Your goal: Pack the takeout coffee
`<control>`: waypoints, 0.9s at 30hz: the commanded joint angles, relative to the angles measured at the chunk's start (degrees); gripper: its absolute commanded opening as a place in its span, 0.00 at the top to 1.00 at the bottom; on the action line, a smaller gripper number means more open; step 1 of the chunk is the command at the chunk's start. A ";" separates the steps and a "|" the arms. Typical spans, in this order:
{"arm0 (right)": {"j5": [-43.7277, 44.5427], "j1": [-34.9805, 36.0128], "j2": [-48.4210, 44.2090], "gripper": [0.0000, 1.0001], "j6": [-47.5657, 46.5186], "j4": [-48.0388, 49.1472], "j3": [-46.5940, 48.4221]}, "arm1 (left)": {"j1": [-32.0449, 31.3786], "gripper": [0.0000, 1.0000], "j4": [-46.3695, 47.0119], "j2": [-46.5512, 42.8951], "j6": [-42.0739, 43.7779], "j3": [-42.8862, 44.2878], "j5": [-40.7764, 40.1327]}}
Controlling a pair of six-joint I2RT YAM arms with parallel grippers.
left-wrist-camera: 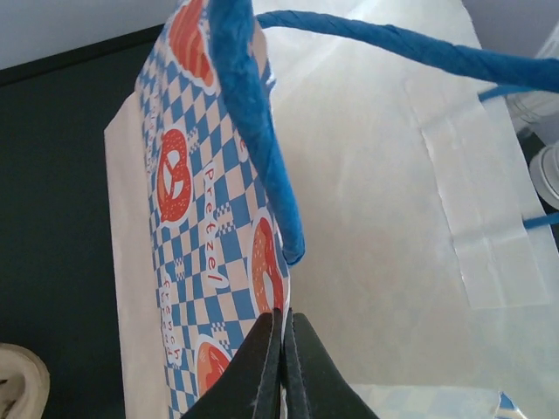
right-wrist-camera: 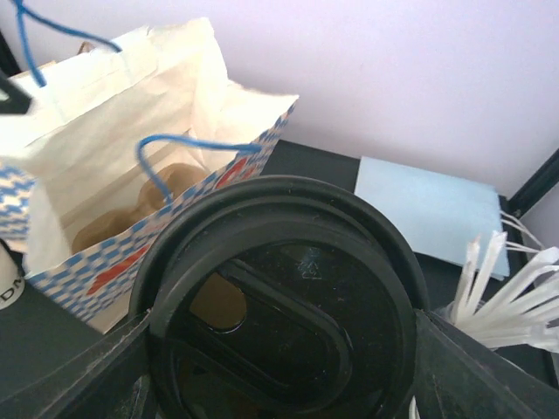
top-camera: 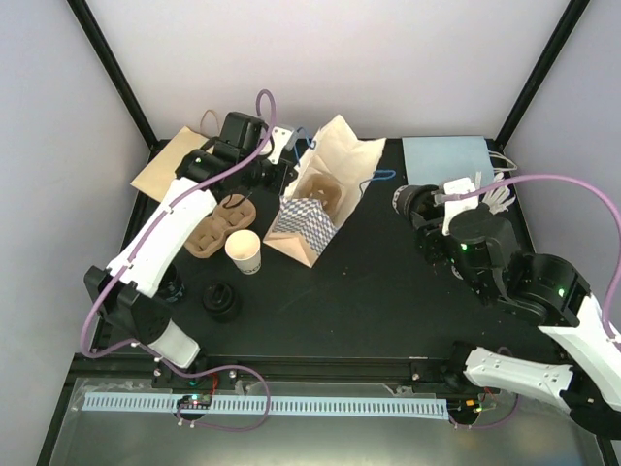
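Paper bag [top-camera: 301, 221] stands open, with a cardboard cup carrier [top-camera: 320, 194] seated inside it. Right gripper [top-camera: 415, 206] is to the right of the bag and apart from it, jaws spread and clamped across a black cup lid [right-wrist-camera: 279, 288]. Left gripper [left-wrist-camera: 281, 327] has its jaws pressed together on the bag's checkered rim, just beside the blue handle [left-wrist-camera: 262, 131]. Paper cup [top-camera: 244, 249] stands just left of the bag.
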 commanded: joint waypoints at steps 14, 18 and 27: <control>6.73 -0.19 -3.47 0.30 -7.69 5.52 3.78 | -9.02 0.98 1.91 -11.37 9.05 -10.13 -6.20; 4.71 -0.17 -4.81 0.30 -9.54 8.21 3.97 | -10.19 0.98 2.50 -12.73 10.81 -10.61 -8.63; -4.02 -0.18 -5.21 0.32 -12.05 13.96 2.88 | -12.89 0.98 7.79 -15.79 16.54 -12.57 -13.38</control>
